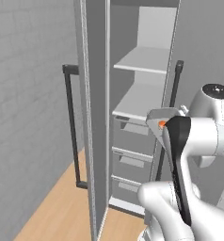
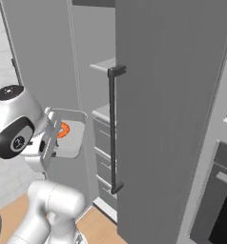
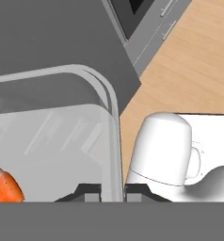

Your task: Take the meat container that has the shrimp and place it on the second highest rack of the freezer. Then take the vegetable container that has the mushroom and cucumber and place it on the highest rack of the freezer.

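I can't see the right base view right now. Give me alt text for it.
The claw holds the meat container, shrimp inside, in the air just in front of the open freezer. The freezer's two pale shelves sit above grey drawers; a grey door with a black bar handle stands to the right.

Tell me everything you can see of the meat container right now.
The meat container is a shallow, pale grey, slightly see-through rectangular tray with rounded corners and a raised rim. The hand holds it in the air by one rim wall, a finger on each side, in front of the open freezer, about level with its lower shelf. It sits tilted and touches no shelf. Inside lies one curled orange shrimp, near the gripped end.
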